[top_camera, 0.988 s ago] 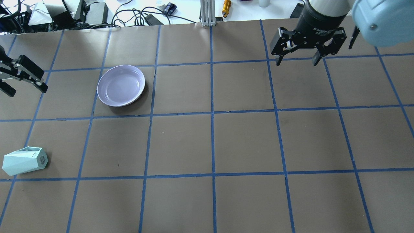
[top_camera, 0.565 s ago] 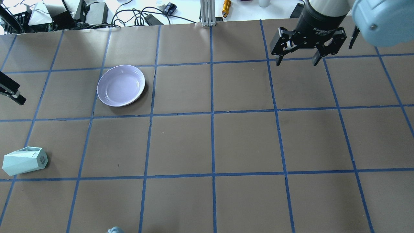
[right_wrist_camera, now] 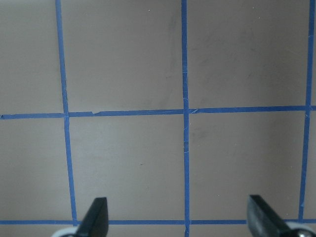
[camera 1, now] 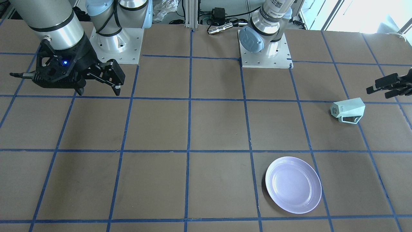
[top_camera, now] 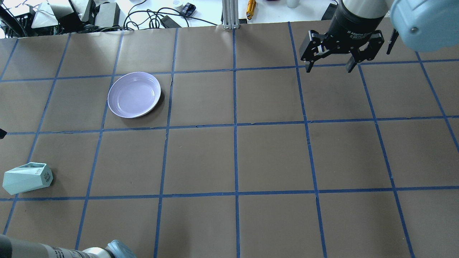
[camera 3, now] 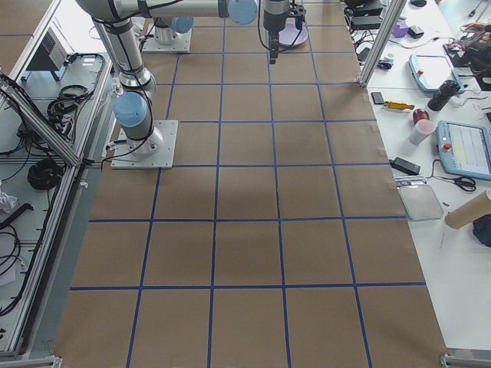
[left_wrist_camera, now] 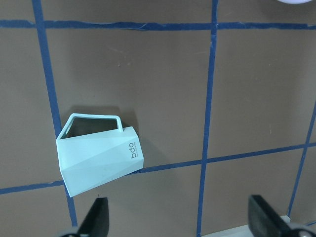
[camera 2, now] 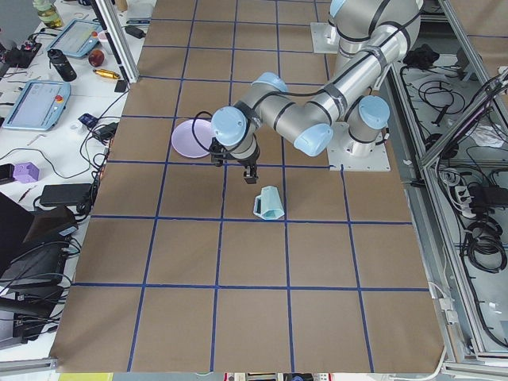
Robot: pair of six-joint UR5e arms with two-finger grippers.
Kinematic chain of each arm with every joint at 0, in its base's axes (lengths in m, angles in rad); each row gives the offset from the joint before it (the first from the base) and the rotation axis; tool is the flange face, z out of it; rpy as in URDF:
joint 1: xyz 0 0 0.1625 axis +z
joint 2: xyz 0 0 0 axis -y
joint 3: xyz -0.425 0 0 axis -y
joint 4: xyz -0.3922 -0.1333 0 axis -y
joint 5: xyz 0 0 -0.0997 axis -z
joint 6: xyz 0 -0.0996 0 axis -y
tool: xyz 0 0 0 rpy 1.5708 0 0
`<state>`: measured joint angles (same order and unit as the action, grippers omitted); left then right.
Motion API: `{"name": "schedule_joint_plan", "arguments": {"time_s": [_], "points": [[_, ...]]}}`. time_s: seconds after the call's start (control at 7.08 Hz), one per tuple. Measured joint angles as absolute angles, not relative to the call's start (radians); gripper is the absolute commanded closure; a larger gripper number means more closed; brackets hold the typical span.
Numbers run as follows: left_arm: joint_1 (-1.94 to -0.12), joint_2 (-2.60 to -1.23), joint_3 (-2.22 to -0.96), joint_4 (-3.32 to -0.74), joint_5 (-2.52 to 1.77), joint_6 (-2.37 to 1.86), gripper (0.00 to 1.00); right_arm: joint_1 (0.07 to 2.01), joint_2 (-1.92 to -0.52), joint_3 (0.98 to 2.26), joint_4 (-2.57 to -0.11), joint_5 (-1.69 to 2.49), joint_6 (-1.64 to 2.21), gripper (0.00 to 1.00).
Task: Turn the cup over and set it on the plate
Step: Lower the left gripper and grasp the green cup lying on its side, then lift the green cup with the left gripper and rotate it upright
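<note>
You have one cup (left_wrist_camera: 98,155) and one plate (top_camera: 134,95). The cup lies on its side, well apart from the plate, just beyond the left gripper's (left_wrist_camera: 177,219) spread jaws. The right gripper (top_camera: 330,66) gapes too.

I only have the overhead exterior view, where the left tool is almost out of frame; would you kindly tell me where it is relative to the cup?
Observer: Its wrist camera shows the cup lying ahead of the left tool, not within its grasp.
Operator: Thank you; is it open?
Observer: Yes, both fingers stand wide apart, holding nothing.
Operator: And what lies under the other arm?
Observer: The right tool has only brown paper and blue tape lines in its wrist camera's view.
</note>
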<state>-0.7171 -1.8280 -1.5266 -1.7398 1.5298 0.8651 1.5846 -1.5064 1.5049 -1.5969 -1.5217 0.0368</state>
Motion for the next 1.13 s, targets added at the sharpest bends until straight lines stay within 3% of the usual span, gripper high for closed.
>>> {"name": "schedule_joint_plan", "arguments": {"time_s": [1.13], "points": [[-0.472, -2.123, -1.523, -1.779, 1.319, 1.092, 0.0, 1.585, -1.506, 1.505, -1.597, -1.522, 0.037, 0.0]]}}
